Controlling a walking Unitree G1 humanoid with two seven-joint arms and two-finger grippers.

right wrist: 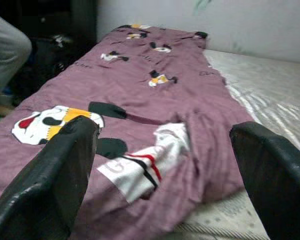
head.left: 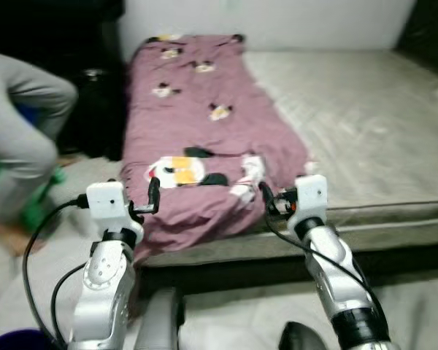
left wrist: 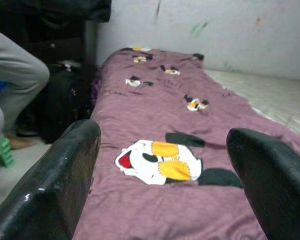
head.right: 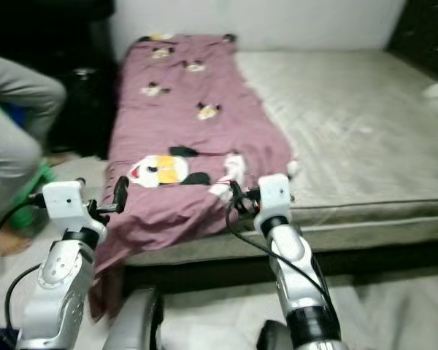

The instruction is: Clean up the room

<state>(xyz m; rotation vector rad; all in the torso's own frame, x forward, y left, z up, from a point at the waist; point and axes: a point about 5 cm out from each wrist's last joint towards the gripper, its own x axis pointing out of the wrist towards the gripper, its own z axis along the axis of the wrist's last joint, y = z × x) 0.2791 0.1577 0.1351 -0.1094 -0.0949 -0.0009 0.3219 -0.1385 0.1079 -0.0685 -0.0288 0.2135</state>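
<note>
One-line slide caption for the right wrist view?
Right gripper, open, faces a purple cartoon-print blanket lying on the mattress.

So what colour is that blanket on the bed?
Mauve-purple blanket with cartoon mouse prints; left wrist view.

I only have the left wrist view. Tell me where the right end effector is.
Observer: The right end effector is open, at the near right corner of the purple blanket.
Operator: Report what lies by it.
Observer: A white patch with red and black stripes lies crumpled at that corner.
Operator: Describe the blanket's near edge.
Observer: It hangs over the edge of the mattress toward the floor, near the left end effector.
</note>
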